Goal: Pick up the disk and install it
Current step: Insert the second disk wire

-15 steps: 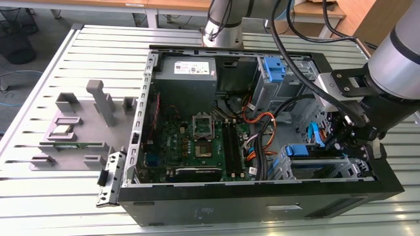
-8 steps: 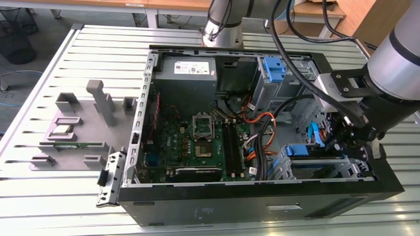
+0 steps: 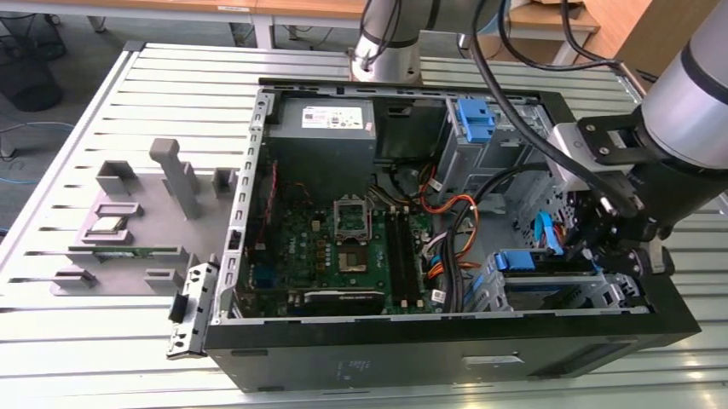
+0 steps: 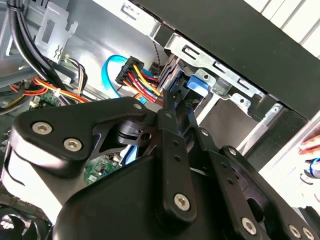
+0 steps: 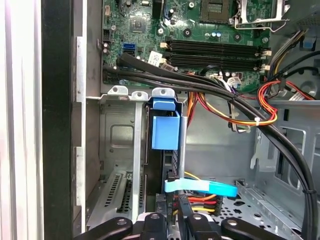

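The disk (image 3: 530, 261) stands on edge in the drive cage (image 3: 620, 294) at the corner of the open computer case on the exterior view's right; its blue bracket tab faces up. In the first wrist view the disk (image 5: 165, 131) fills a cage slot, with a blue data cable (image 5: 200, 188) and red-yellow power wires at its end. My gripper (image 3: 599, 247) hovers over that end of the cage. Its fingers (image 4: 170, 107) are drawn close together and point at the blue bracket (image 4: 197, 82). In the first wrist view the gripper (image 5: 175, 202) is slightly open, with nothing seen between the tips.
Black cable bundles (image 5: 210, 85) and orange wires cross between the motherboard (image 3: 341, 247) and the cage. A second blue bracket (image 3: 472, 115) sits in the upper bay. A grey fixture (image 3: 136, 221) holding small parts lies at the exterior view's left. A hand (image 4: 312, 145) shows beyond the case wall.
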Available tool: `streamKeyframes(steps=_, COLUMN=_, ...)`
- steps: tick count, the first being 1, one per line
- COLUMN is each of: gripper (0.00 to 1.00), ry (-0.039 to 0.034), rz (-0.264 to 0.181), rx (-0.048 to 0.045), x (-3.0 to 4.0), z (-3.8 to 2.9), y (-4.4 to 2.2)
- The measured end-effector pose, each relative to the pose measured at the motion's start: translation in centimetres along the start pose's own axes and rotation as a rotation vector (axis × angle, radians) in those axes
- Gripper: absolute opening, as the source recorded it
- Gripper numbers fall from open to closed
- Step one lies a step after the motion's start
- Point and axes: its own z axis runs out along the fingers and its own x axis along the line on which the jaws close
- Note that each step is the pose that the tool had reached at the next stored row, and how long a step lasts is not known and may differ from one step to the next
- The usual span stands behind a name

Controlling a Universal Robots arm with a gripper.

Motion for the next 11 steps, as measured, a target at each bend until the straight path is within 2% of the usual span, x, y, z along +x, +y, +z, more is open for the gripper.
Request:
streamKeyframes(steps=7, gripper=0.24, ry=-0.0026, rz=0.000, rx=0.0001, x=-0.13, z=-1.69, y=-0.18)
streamKeyframes(steps=11, gripper=0.24, ry=-0.0030, rz=0.000, rx=0.0001, x=-0.14, z=-1.75, y=-0.18)
